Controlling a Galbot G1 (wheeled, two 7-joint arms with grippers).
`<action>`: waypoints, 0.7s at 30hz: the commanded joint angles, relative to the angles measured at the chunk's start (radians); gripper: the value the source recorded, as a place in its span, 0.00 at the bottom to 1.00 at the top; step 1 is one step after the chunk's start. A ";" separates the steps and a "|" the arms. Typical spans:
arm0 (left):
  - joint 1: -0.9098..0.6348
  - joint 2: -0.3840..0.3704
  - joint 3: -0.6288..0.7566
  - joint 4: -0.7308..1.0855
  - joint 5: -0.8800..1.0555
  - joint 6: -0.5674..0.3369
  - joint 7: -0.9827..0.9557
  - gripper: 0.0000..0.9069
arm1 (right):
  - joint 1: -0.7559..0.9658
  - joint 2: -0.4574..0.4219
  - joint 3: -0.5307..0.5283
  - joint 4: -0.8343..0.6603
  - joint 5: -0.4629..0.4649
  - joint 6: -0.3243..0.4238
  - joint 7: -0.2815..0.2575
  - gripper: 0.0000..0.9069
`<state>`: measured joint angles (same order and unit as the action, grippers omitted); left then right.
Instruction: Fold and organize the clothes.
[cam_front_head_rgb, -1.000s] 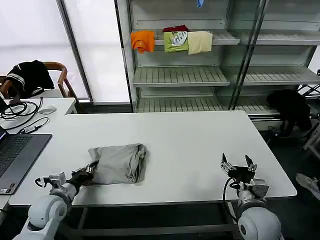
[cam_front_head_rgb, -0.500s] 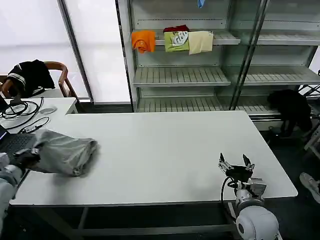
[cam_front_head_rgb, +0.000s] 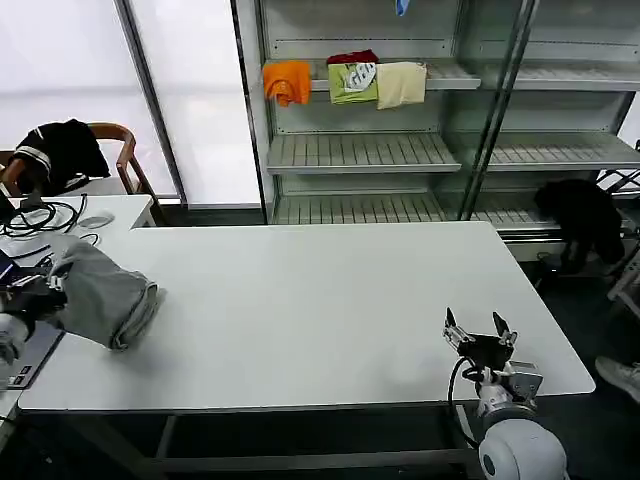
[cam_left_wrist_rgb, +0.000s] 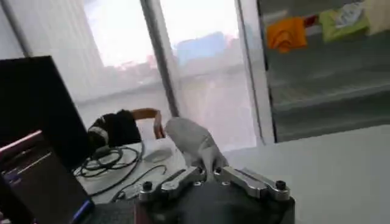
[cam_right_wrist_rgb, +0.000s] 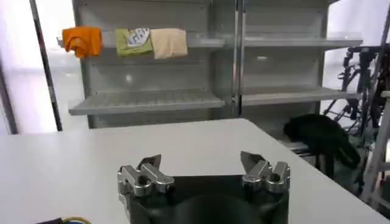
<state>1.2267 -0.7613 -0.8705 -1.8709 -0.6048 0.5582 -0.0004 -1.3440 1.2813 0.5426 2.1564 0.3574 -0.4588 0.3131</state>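
The clothes are one light grey T-shirt (cam_front_head_rgb: 102, 296), bunched into a loose bundle above the far left end of the white table (cam_front_head_rgb: 330, 300). My left gripper (cam_front_head_rgb: 28, 299) is at the table's left edge, shut on one end of the bundle. In the left wrist view the grey fabric (cam_left_wrist_rgb: 192, 143) rises from between the closed fingers of the left gripper (cam_left_wrist_rgb: 205, 173). The shirt's print is hidden. My right gripper (cam_front_head_rgb: 479, 334) waits open near the table's front right edge, and the right wrist view shows nothing between the spread fingers of this gripper (cam_right_wrist_rgb: 204, 164).
A laptop (cam_front_head_rgb: 22, 356) and cables (cam_front_head_rgb: 42, 218) lie on the side desk at the left, right by the shirt. A chair with a black garment (cam_front_head_rgb: 58, 150) stands behind. Orange (cam_front_head_rgb: 286, 80), green (cam_front_head_rgb: 352, 81) and cream (cam_front_head_rgb: 400, 83) folded garments sit on the shelf.
My left gripper has lifted the grey T-shirt off the table and carried it leftward, from left of centre to the far left edge. The right gripper has stayed put.
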 joint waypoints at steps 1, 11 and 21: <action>0.155 -0.051 0.462 -0.381 0.220 0.022 -0.103 0.01 | -0.088 0.006 0.091 0.055 0.016 0.003 0.002 1.00; -0.281 -0.253 0.968 -0.113 0.253 0.024 -0.232 0.01 | -0.129 0.012 0.144 0.042 0.009 0.003 -0.003 1.00; -0.522 -0.560 1.057 0.232 0.266 0.021 -0.236 0.22 | -0.098 0.042 0.125 0.020 -0.036 -0.015 -0.013 1.00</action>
<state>0.9969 -1.0186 -0.0790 -1.9517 -0.3841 0.5773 -0.1902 -1.4382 1.3099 0.6560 2.1865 0.3465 -0.4664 0.3044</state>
